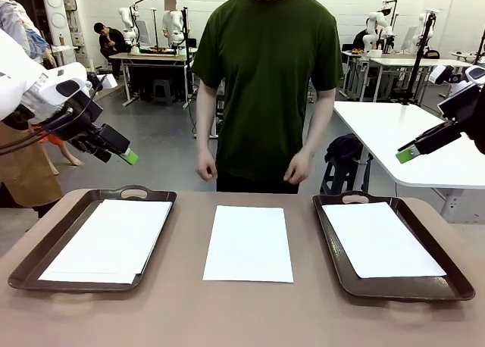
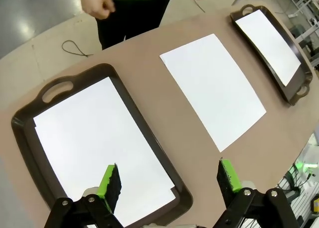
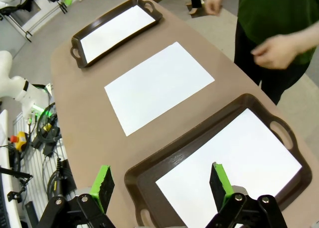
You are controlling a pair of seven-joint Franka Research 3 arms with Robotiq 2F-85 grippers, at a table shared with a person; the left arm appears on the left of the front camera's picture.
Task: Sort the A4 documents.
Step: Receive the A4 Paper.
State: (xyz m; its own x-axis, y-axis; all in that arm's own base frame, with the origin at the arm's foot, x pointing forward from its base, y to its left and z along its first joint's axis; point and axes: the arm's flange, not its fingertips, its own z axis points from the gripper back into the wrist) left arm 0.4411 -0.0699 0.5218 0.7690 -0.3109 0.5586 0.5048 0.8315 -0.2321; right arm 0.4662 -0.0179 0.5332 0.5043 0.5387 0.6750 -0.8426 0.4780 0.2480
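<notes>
From the front, a brown table [image 1: 174,309] carries two dark brown handled trays with a loose A4 sheet [image 1: 248,243] lying flat on the bare tabletop between them, touching neither. The left tray [image 1: 45,252] holds a small stack of white sheets [image 1: 114,237], a lower one peeking out at the near left corner. The right tray [image 1: 394,286] holds a white sheet [image 1: 379,237] lying slightly askew. The left gripper [image 1: 125,156] hangs in the air above the far left of the table, well clear of the tray; the right gripper [image 1: 409,153] hangs high at the right, beyond the right tray. A person in a dark green T-shirt [image 1: 265,74] stands at the far edge, both hands loosely curled at hip height and holding nothing.

In the left wrist view, the left gripper [image 2: 168,182] has its green-padded fingers wide apart and empty, above the left tray's stack [image 2: 99,148] and the table beside it. The middle sheet [image 2: 212,88] lies farther on, then the right tray's sheet [image 2: 271,41].

In the right wrist view, the right gripper [image 3: 162,183] is likewise spread wide with nothing between its fingers, above the near edge of the right tray [image 3: 199,143] and its sheet [image 3: 234,168]. The middle sheet [image 3: 157,86] and the left tray's paper [image 3: 117,33] lie beyond.
</notes>
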